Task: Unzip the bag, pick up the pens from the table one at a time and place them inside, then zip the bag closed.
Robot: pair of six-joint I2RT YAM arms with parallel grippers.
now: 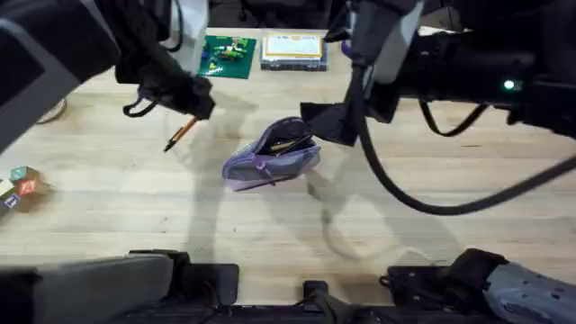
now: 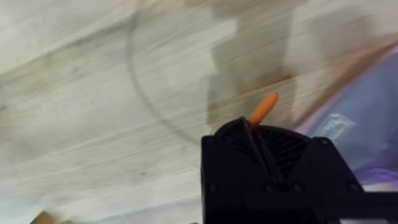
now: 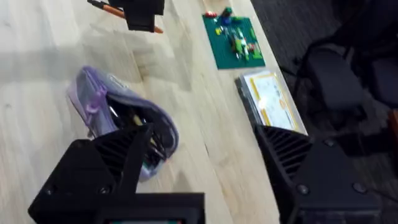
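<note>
Butcher-block table (image 1: 108, 216) carries the lavender bag (image 1: 270, 160) mid-surface, unzipped, a dark pen inside. Left gripper (image 1: 193, 103) clenches the orange pen (image 1: 180, 133) above the planks left of the bag; right gripper (image 3: 205, 162) spread wide beside it. Green board (image 1: 227, 56) and clear box (image 1: 292, 49) along the far edge, toy blocks (image 1: 18, 186) at left.

The middle of the orange pen (image 1: 181, 133) is hidden inside the left gripper (image 1: 193, 106), and in the left wrist view only its orange tip (image 2: 263, 107) comes out past the black fingers. The dark thing (image 1: 286, 144) in the open mouth of the bag (image 1: 270, 159) is a pen. Part of the bag is hidden behind the right gripper (image 3: 205, 162) in the right wrist view. The coloured blocks (image 1: 16, 186) are cut by the picture's edge. The tabletop (image 2: 93, 93) is blurred in the left wrist view.
</note>
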